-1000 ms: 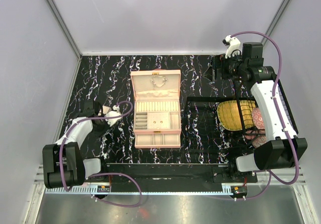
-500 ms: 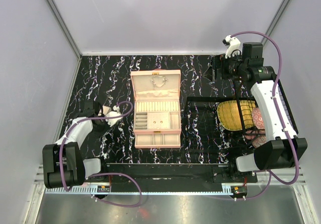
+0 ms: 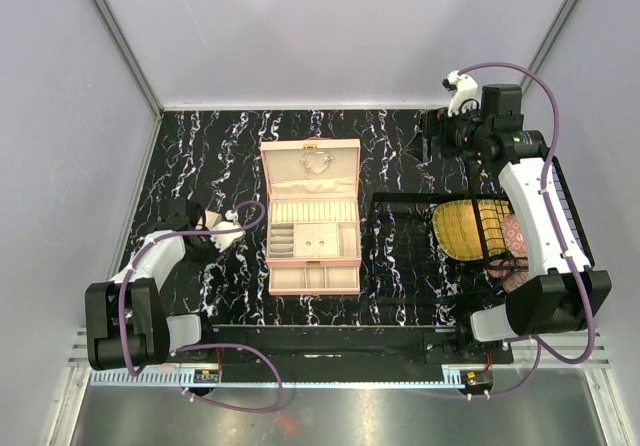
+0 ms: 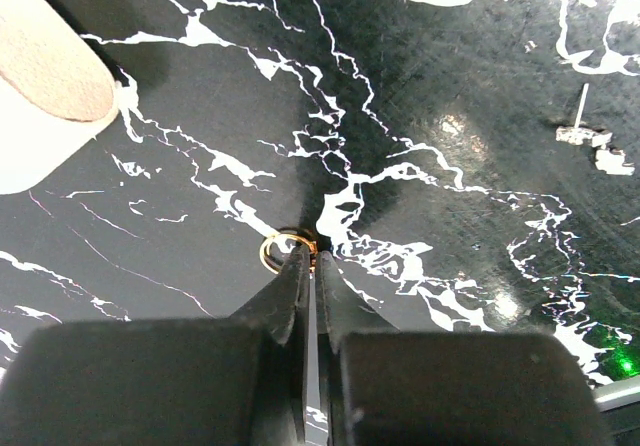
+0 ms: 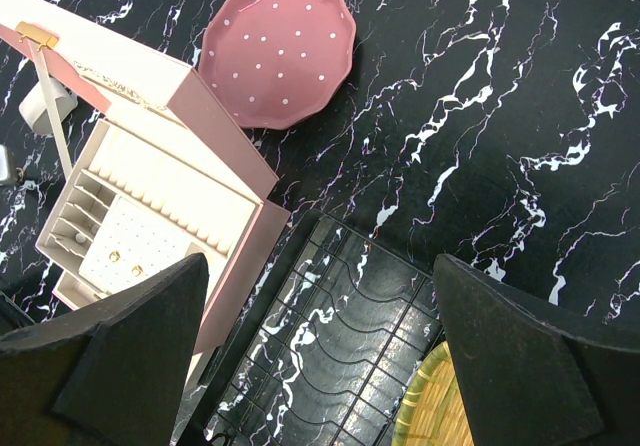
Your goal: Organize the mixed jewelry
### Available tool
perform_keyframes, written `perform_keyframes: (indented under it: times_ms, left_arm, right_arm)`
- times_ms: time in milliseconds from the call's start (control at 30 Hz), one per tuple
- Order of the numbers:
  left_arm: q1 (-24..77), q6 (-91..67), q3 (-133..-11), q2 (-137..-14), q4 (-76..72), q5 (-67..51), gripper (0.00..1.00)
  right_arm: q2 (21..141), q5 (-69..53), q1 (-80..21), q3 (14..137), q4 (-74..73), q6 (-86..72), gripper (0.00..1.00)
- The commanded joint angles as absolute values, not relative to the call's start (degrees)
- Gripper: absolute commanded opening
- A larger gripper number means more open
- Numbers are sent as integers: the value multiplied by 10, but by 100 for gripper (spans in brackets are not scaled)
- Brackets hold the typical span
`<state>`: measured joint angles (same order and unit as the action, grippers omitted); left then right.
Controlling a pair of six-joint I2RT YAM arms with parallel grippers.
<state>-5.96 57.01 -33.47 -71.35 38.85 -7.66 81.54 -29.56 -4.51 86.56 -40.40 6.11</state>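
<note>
A small gold ring (image 4: 283,250) lies on the black marble table. My left gripper (image 4: 310,253) is shut, with its tips pinching the ring's right edge; it sits left of the case in the top view (image 3: 193,228). A tiny stud (image 4: 582,128) lies on the table at the upper right. The pink case (image 3: 310,216) stands open, with a thin chain (image 3: 315,163) in its lid and two gold studs (image 5: 125,263) on its dotted pad. My right gripper (image 5: 320,301) is open and empty, high above the rack, at the back right of the top view (image 3: 432,138).
A pink dotted dish (image 5: 278,48) sits behind the case (image 5: 150,206). A black wire rack (image 3: 420,256) at the right holds a yellow-green woven plate (image 3: 465,228) and a pink item (image 3: 515,236). A pale rounded edge (image 4: 50,86) is close at the left wrist view's upper left.
</note>
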Motion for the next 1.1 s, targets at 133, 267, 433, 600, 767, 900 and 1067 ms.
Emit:
perform_keyframes:
  times_ms: [133, 267, 433, 600, 767, 900, 1067]
  left_arm:
    - [-64, 562, -340, -717, 450, -110, 0]
    - [-64, 548, -387, -704, 507, -166, 0]
    - [-64, 533, -445, -689, 567, -235, 0]
    - [-55, 503, -523, -685, 633, -326, 0]
    - [-20, 461, -623, -686, 685, -418, 0]
    - [17, 418, -665, -677, 698, -478, 0]
    - [70, 398, -736, -692, 740, -546, 0]
  right_arm:
    - [816, -297, -50, 873, -402, 59, 100]
    - [816, -300, -50, 873, -402, 57, 100]
    - [817, -304, -49, 874, -403, 57, 100]
    - [818, -327, -50, 877, -406, 55, 100]
    - [798, -397, -54, 874, -390, 54, 97]
    - [782, -452, -61, 864, -369, 68, 97]
    - [775, -489, -110, 875, -388, 119, 94]
